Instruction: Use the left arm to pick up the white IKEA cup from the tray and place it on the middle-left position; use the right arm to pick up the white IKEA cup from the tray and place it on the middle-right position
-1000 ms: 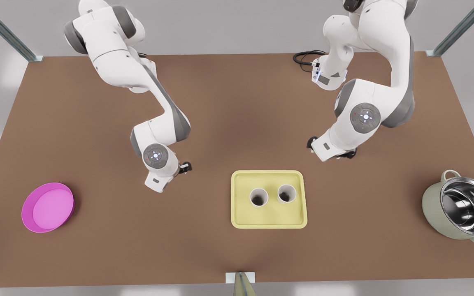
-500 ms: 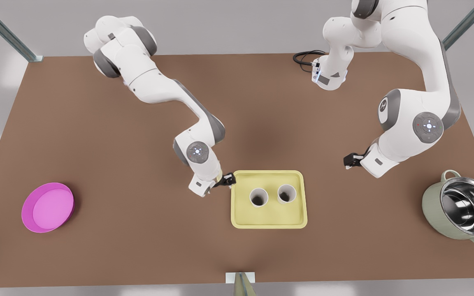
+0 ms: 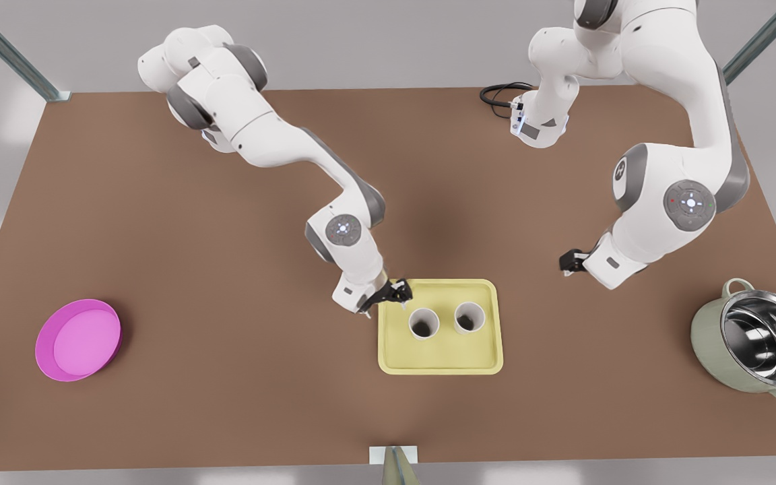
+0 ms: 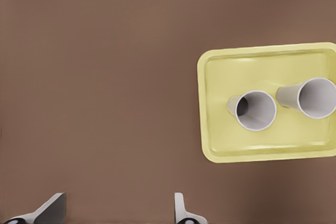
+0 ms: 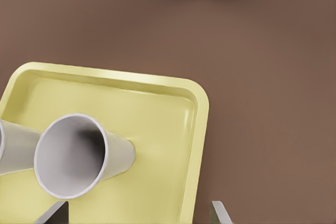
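The pale yellow tray (image 3: 439, 351) lies near the table's front middle. Two white cups stand in it, one (image 3: 424, 323) on the front view's left and one (image 3: 469, 317) on its right. My left gripper (image 3: 395, 293) hovers open at the tray's far-left corner. In the left wrist view its fingers (image 4: 52, 209) spread wide, with the tray (image 4: 226, 77) and both cups (image 4: 255, 110) (image 4: 316, 98) off to one side. My right gripper (image 3: 571, 261) hangs open beyond the tray's far-right corner. The right wrist view looks down on a cup (image 5: 71, 156) and the tray (image 5: 157, 108). Bare brown tabletop (image 3: 280, 337) flanks the tray.
A round pink dish (image 3: 78, 340) sits at the front view's left. A pale green pot with a steel inside (image 3: 752, 343) stands at the right edge. A black cable (image 3: 499, 94) lies at the back and a metal bracket (image 3: 393, 458) at the front edge.
The left arm swung toward the front view's right, bringing its gripper to the tray's far-left corner. The right arm's elbow swung outward and its gripper shifted a little to the right.
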Action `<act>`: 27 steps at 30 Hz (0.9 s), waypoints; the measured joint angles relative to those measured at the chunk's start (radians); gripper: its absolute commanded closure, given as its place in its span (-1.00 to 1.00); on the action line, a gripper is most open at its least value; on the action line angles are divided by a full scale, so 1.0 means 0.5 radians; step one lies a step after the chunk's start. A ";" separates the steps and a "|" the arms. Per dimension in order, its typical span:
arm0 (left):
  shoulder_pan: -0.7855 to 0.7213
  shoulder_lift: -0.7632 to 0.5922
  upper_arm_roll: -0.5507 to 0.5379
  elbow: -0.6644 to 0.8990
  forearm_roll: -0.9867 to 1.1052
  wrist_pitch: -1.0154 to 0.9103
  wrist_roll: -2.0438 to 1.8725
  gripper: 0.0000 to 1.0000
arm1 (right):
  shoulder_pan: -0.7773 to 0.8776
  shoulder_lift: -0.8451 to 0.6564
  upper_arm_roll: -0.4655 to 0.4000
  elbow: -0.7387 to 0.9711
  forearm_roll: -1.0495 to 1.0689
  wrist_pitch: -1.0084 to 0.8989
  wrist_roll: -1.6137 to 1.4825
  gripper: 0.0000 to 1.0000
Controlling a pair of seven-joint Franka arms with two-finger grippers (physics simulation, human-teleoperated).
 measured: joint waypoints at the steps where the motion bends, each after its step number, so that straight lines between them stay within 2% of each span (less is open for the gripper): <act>1: 0.008 -0.005 0.003 0.001 0.011 -0.001 -0.002 -1.00 | -0.004 0.036 -0.004 0.035 -0.003 0.038 0.003 -1.00; 6: -0.001 -0.008 -0.007 -0.001 0.032 -0.015 -0.014 -1.00 | -0.005 0.169 0.004 0.175 -0.011 0.191 0.008 -1.00; 27: -0.008 -0.005 -0.014 -0.013 0.041 -0.036 -0.070 -1.00 | 0.067 0.399 0.020 0.195 -0.022 0.432 -0.081 -1.00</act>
